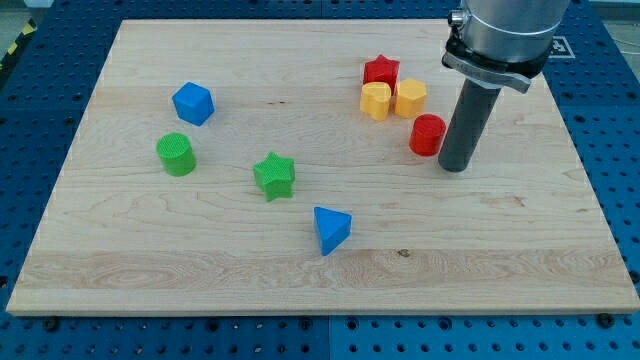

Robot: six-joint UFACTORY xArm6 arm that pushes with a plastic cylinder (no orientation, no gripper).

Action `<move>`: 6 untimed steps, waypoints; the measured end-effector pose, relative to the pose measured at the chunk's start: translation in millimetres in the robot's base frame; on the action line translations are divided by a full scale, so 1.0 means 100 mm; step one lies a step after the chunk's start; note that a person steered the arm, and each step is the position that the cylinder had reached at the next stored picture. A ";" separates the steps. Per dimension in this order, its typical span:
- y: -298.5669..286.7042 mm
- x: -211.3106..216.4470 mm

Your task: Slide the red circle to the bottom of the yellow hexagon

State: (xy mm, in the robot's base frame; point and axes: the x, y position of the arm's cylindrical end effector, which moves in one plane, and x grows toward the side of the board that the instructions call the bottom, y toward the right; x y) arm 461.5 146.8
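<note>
The red circle [427, 135] is a short red cylinder at the view's upper right of the wooden board [150, 250]. The yellow hexagon [410, 97] lies just up and left of it, a small gap between them. A second yellow block [375, 100], shape unclear, touches the hexagon's left side. A red star [381, 71] sits above that pair. My tip [454, 167] stands on the board just right of the red circle, close to it or touching it, and slightly lower in the view.
A blue hexagon-like block [193, 103] and a green circle [176, 154] lie at the view's left. A green star [274, 175] and a blue triangle [331, 229] lie near the middle. The board's right edge is well over 100 px right of my tip.
</note>
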 end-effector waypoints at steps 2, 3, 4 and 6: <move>-0.06 0.00; -0.10 0.00; -0.11 -0.03; -0.12 -0.18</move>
State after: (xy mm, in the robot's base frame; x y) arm 443.9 134.4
